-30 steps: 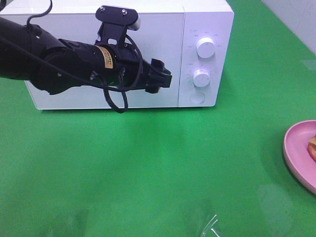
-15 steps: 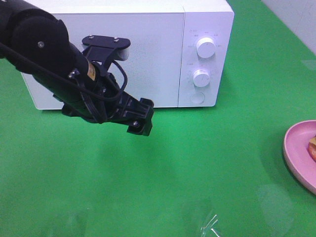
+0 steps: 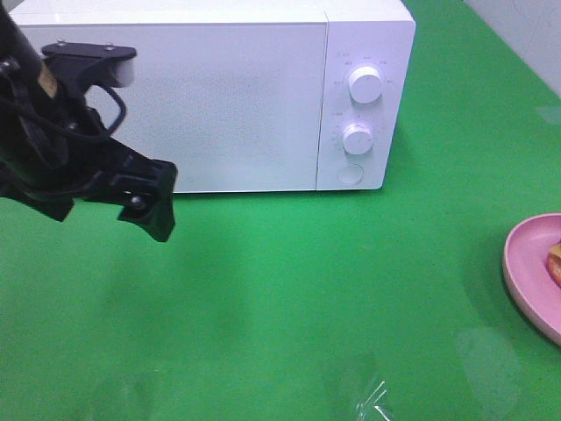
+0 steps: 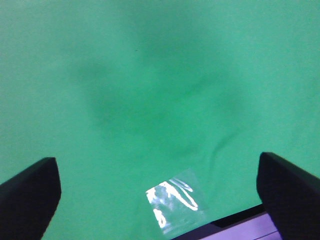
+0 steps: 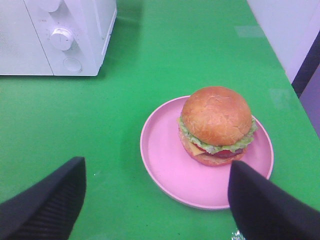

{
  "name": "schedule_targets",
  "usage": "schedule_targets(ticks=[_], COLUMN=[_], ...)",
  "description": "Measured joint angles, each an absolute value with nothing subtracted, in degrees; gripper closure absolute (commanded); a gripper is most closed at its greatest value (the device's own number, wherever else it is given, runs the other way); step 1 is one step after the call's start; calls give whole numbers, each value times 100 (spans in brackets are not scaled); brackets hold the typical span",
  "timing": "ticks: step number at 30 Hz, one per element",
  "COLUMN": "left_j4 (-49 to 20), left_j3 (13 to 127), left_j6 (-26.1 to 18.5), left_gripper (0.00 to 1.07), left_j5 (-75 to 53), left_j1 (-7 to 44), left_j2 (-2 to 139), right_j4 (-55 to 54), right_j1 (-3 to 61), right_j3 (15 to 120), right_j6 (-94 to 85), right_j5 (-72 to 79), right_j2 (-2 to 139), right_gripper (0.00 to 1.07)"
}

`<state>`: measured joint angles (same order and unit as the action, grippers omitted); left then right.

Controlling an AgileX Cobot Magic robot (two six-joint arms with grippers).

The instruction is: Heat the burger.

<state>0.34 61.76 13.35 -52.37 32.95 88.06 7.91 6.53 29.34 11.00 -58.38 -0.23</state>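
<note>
The burger, with a glossy orange-brown bun, lettuce and cheese, sits on a pink plate in the right wrist view. In the high view only a sliver of the burger shows on the plate at the right edge. My right gripper is open and empty, just short of the plate. The white microwave stands at the back with its door shut. My left gripper is open and empty, above the green table in front of the microwave's left end; in the left wrist view the left gripper faces bare cloth.
The microwave has two knobs and a round button on its right panel. A shiny clear patch lies on the green cloth near the front edge; it also shows in the left wrist view. The table's right edge is close to the plate.
My left arm has drawn back from the microwave door, moving left and toward the front. The microwave door is still shut. The plate has not moved.
</note>
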Motion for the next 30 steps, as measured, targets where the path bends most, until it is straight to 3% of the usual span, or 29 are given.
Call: schedule_targets(ticks=[6, 8, 17, 24, 30], left_j4=[-126, -264, -413, -630, -722], left_j3=[6176, 6176, 6045, 5145, 4675], left_j6=[859, 579, -69, -309, -309], left_gripper=[6, 6, 6, 7, 7], left_j5=[-5609, -5804, -6262, -6257, -6228], left_j1=[2601, 2063, 699, -103, -332], left_j2=[8457, 8262, 7867, 7214, 6452], right_j4=[791, 791, 791, 791, 791], right_j1=[653, 653, 653, 653, 653], right_j3=[2934, 2934, 2934, 2934, 2934], right_j6=[1100, 1100, 1100, 1100, 1100], right_j5=[-5838, -5838, -5838, -5833, -5833], right_j2=[-23, -23, -23, -23, -23], right_gripper=[32, 32, 32, 32, 32])
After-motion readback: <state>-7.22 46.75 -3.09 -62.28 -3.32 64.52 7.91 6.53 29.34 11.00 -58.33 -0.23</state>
